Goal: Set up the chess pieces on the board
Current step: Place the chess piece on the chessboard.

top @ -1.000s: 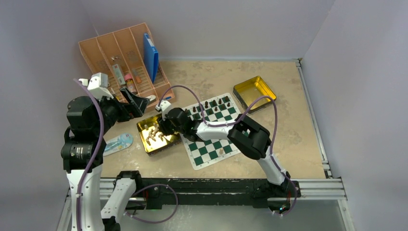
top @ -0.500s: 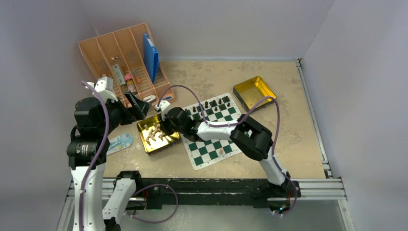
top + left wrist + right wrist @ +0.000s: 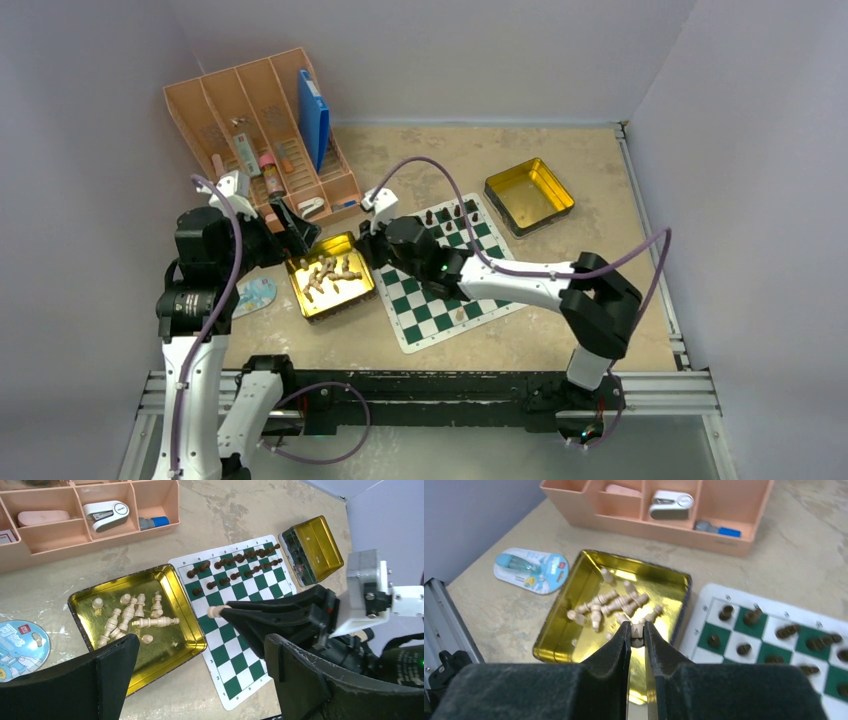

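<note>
Chess piece [image 3: 637, 632] — pinched between right gripper [image 3: 637, 627] fingertips.

You face a board [image 3: 425, 322] checked in dark green and white, with a white border. The chess pieces [image 3: 328, 272] are pale tan, and the other chessmen [image 3: 445, 213] are dark brown. The left tin [image 3: 330, 304] and the right tin [image 3: 528, 190] are shiny gold. The compartment tray [image 3: 200, 100] is peach, and the flat case [image 3: 313, 118] is blue. The tabletop [image 3: 600, 250] is mottled beige.
</note>
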`<action>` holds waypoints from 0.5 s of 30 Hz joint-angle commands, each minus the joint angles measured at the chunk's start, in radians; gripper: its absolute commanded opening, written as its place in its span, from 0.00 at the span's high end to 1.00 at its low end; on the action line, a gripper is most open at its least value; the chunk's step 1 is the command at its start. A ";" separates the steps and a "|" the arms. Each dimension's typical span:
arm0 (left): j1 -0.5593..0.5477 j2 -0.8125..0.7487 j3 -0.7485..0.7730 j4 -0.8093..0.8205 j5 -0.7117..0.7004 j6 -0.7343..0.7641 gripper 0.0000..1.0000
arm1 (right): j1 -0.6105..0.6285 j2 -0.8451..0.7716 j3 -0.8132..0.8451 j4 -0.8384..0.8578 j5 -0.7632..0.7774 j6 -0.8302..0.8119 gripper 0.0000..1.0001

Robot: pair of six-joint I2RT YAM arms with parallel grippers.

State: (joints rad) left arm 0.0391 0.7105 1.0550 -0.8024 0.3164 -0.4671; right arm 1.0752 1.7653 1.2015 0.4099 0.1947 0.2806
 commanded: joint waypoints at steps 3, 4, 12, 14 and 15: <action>0.005 -0.010 -0.097 0.122 0.077 0.024 0.04 | 0.006 -0.188 -0.164 -0.086 0.144 0.098 0.85; 0.005 -0.009 -0.117 0.137 0.091 0.023 0.04 | 0.007 -0.217 -0.190 -0.100 0.148 0.111 0.85; 0.004 0.057 -0.252 0.234 0.139 0.023 0.03 | 0.067 -0.388 -0.347 -0.246 0.227 0.239 0.85; 0.005 0.072 -0.268 0.253 0.144 0.022 0.03 | 0.090 -0.403 -0.374 -0.266 0.252 0.265 0.85; 0.005 0.079 -0.272 0.256 0.141 0.020 0.03 | 0.101 -0.406 -0.387 -0.274 0.265 0.278 0.85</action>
State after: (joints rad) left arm 0.0391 0.7799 0.7982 -0.6449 0.4232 -0.4599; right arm 1.1366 1.3972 0.8566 0.1951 0.3752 0.4706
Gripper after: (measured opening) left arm 0.970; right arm 0.155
